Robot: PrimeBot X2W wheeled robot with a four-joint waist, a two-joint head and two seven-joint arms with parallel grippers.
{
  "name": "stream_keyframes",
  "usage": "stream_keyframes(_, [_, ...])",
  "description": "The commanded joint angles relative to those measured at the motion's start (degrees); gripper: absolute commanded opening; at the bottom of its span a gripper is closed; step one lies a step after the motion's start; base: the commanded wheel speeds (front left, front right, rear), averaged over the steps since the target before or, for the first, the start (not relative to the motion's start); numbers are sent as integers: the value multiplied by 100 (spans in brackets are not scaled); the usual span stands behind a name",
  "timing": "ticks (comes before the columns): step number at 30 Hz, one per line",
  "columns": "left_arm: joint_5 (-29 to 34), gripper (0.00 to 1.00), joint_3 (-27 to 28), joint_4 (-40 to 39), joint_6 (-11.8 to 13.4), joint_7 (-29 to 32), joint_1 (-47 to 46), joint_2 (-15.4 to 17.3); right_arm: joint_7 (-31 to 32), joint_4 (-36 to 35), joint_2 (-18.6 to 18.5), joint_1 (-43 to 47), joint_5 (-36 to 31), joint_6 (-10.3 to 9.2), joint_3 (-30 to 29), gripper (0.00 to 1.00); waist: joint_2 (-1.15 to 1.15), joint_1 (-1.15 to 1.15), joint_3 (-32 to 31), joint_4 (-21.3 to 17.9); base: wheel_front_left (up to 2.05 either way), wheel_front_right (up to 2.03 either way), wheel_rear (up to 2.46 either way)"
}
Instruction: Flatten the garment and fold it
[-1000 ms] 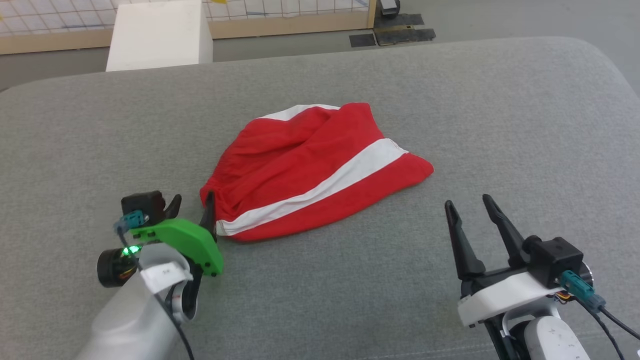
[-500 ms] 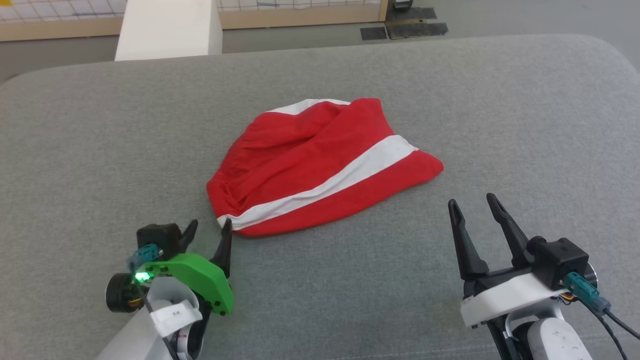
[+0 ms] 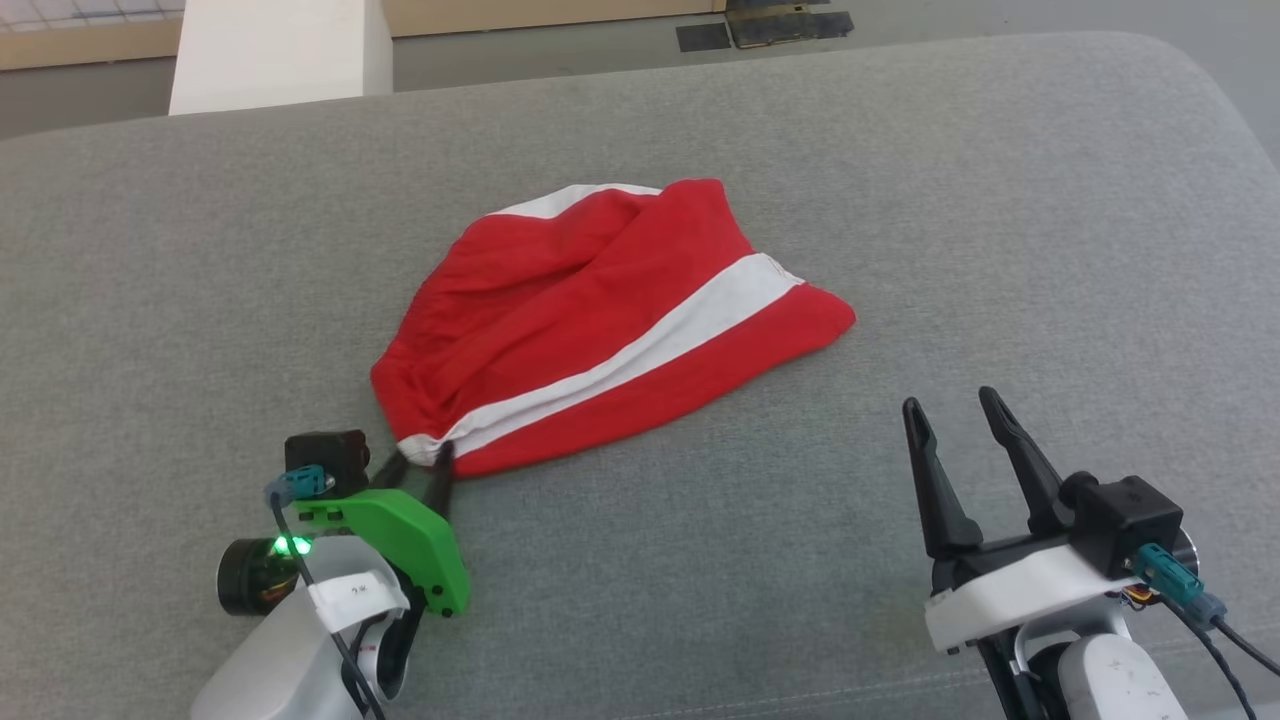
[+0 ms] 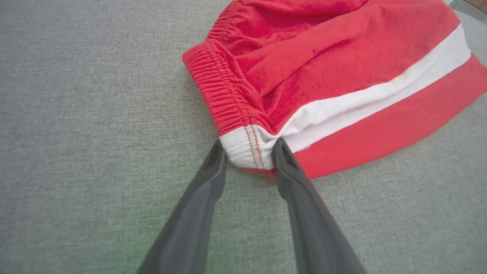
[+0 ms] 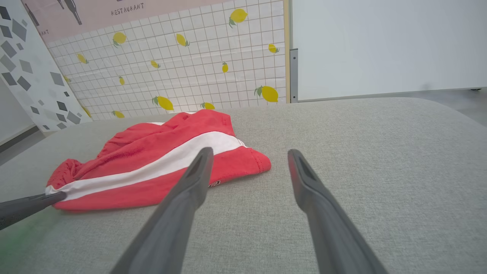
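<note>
At the lower left of the head view, the left gripper [image 3: 421, 456] has its two fingers on both sides of the white-banded corner of the garment [image 3: 600, 320] and they touch the cloth. If they clamp it firmly, one cannot tell. The garment lies in the middle of the frame on the grey cushion [image 3: 1000, 200], bunched, with deep creases and one part lapped over the other. At the lower right, the right gripper [image 3: 948, 400] has its fingers apart and holds nothing, well apart from the cloth. The task seems only at its start: flattening is not done and no fold is made.
</note>
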Motion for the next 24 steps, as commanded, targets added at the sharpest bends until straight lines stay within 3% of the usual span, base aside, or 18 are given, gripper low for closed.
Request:
stream_keyframes(1, [-61,0,-10,29,-42,33,-104,-27,-42,20,1,-121,7,-9,-10,100,0,0,6,43,0,0,0])
stream_keyframes(9, [-4,0,-88,-39,-78,-42,-263,-130,629,469,1,-1254,-204,-9,35,100,0,0,201,368,0,0,0])
stream_keyframes(10, [20,0,-111,-43,-83,-43,-304,-144,813,677,1,-1493,-207,-9,26,100,0,0,251,437,0,0,0])
stream_keyframes(11, [67,0,-140,-13,-66,-63,-451,-203,1614,1677,1,-2367,-223,-9,-76,100,0,0,447,670,0,0,0])
stream_keyframes(15, [108,0,-216,5,-148,-76,-626,-309,2369,2688,1,-3165,-500,-9,-335,100,0,0,660,920,0,0,0])
stream_keyframes(24, [161,0,-345,131,-327,-181,-976,-586,3230,4057,1,-4160,-1304,-9,-710,100,0,0,1029,1351,0,0,0])
